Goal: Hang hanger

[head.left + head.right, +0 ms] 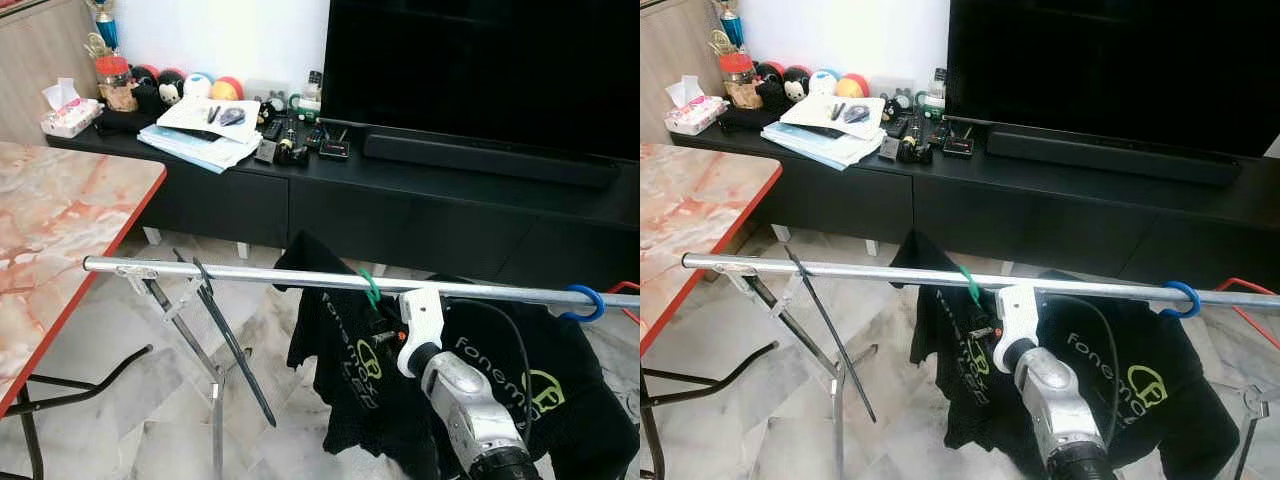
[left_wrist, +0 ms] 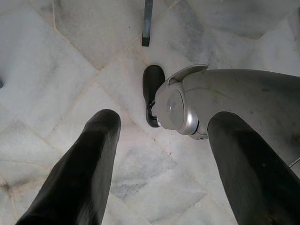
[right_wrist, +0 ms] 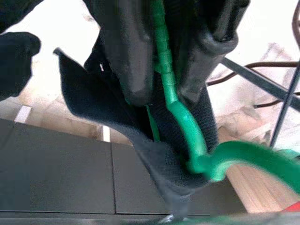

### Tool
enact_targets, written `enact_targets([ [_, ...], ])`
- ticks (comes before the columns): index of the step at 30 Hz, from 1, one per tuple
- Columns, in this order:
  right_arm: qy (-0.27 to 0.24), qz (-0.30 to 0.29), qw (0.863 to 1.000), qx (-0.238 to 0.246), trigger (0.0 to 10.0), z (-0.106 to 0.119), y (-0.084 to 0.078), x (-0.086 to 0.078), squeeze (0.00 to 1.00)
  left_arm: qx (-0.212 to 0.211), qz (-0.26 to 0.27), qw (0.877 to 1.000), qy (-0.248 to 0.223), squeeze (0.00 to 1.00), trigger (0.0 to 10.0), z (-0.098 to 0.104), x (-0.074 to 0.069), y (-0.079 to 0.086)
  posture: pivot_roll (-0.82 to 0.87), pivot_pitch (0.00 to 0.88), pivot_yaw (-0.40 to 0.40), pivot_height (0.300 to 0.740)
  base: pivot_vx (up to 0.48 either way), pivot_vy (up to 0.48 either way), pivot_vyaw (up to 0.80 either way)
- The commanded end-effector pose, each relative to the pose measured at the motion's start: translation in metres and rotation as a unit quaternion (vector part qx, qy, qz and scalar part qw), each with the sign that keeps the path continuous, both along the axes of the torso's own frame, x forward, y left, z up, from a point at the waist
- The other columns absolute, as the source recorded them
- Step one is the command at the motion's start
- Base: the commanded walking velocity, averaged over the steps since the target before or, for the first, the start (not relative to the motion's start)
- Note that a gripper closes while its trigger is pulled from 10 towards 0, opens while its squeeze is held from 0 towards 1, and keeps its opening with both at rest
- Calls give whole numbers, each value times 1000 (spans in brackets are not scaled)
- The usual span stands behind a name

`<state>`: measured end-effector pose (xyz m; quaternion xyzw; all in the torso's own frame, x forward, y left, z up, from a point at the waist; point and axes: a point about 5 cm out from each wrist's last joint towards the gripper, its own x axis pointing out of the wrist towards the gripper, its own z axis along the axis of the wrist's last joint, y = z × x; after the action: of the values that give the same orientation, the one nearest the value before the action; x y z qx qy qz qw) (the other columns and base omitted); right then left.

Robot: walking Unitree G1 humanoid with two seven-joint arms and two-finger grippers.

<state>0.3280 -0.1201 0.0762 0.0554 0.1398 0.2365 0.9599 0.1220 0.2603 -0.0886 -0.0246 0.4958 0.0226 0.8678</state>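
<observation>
A silver rack rail point(image 1: 250, 273) runs across in front of me. The hook of a green hanger point(image 1: 371, 289) is at the rail but not yet over it, carrying a black printed T-shirt point(image 1: 335, 350). My right gripper point(image 1: 385, 330) reaches up just below the rail and is shut on the green hanger's neck point(image 3: 165, 79), with shirt fabric bunched around its fingers point(image 3: 126, 51). A blue hanger point(image 1: 583, 301) holds a second black shirt point(image 1: 560, 400) on the rail further right. My left gripper point(image 2: 164, 122) hangs open over the marble floor, with nothing between its fingers.
The rack's folding legs point(image 1: 215, 350) stand at lower left. A marble-topped table with a red edge point(image 1: 60, 230) is on the left. Behind the rail are a black TV cabinet point(image 1: 400, 200) with clutter and a large TV point(image 1: 480, 70).
</observation>
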Motion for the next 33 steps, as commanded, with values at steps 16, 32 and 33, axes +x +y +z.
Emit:
enact_targets([
  [16,41,-2,999,-4,0,-15,-4,-5,0,-4,6,1000,18,0,10000,-4,-10,-1,119,134,-57,740,0,0,0],
  [32,-77,-102,991,-32,0,7,-19,-10,0,-4,6,1000,19,0,10000,-4,-12,-1,115,123,-60,740,0,0,0],
  [33,-84,-115,989,-29,0,8,-21,-13,0,-3,6,1000,19,0,10000,-4,-12,-1,115,123,-60,740,0,0,0],
])
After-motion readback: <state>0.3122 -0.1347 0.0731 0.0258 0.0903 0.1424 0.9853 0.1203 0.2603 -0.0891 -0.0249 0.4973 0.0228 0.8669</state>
